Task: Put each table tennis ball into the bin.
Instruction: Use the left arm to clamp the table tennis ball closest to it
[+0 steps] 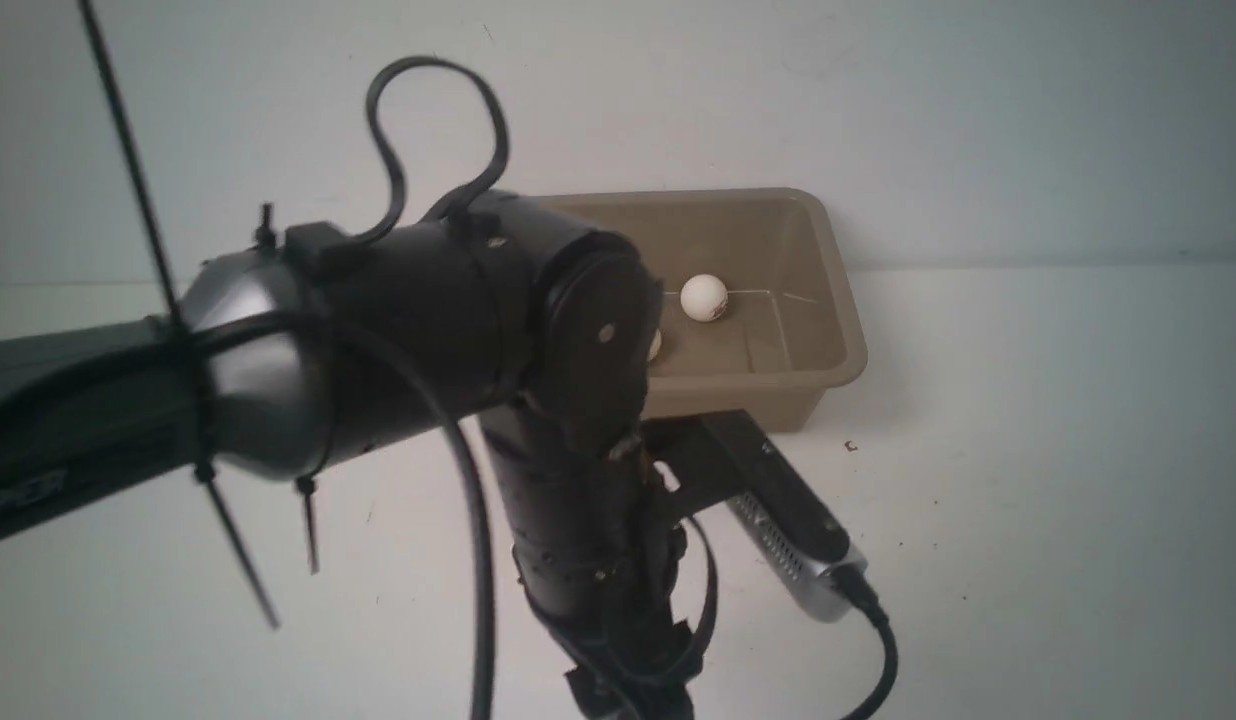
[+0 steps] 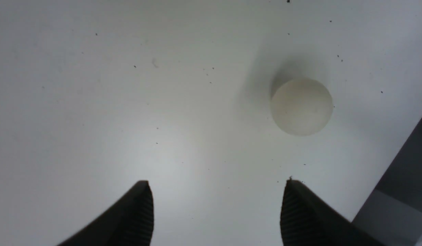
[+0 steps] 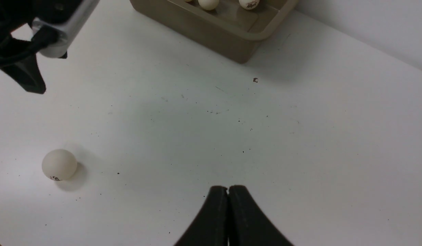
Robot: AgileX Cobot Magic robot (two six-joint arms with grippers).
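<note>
the right gripper [image 3: 228, 193] has its jaws pressed together with nothing between them, over the white table [image 3: 317, 153]. one table tennis ball [image 3: 59, 164] with a small dark mark lies loose on the table, well apart from the taupe bin [image 3: 211, 29], which has at least three more balls [image 3: 208, 3] inside.

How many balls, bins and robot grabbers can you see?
Bin: 1
Balls inside it: 3 in view, more may hide
Ball on the table: 1
Grippers: 2, left gripper open, right gripper shut
Total: at least 7
</note>
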